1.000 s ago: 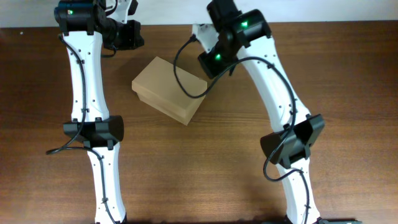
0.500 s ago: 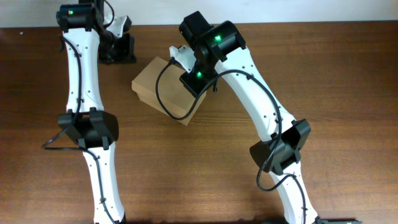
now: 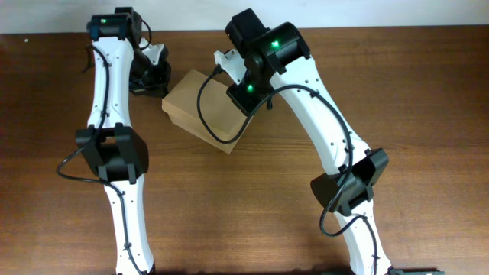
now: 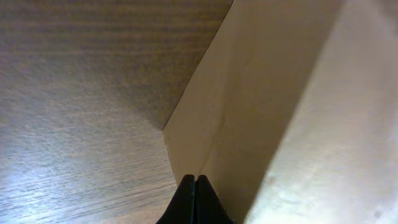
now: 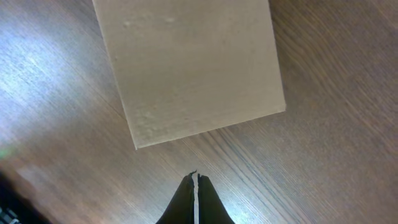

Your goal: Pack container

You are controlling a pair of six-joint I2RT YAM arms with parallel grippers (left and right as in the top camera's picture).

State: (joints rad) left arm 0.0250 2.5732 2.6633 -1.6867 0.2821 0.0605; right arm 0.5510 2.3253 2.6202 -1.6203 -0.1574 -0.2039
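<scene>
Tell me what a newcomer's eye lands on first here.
The plain tan cardboard box, lid closed, sits skewed at the far middle of the dark wooden table. Both grippers crowd it. The left gripper, shut and empty, noses up to its left side wall. The right gripper, also shut and empty, hangs over bare wood just off one edge of the lid.
</scene>
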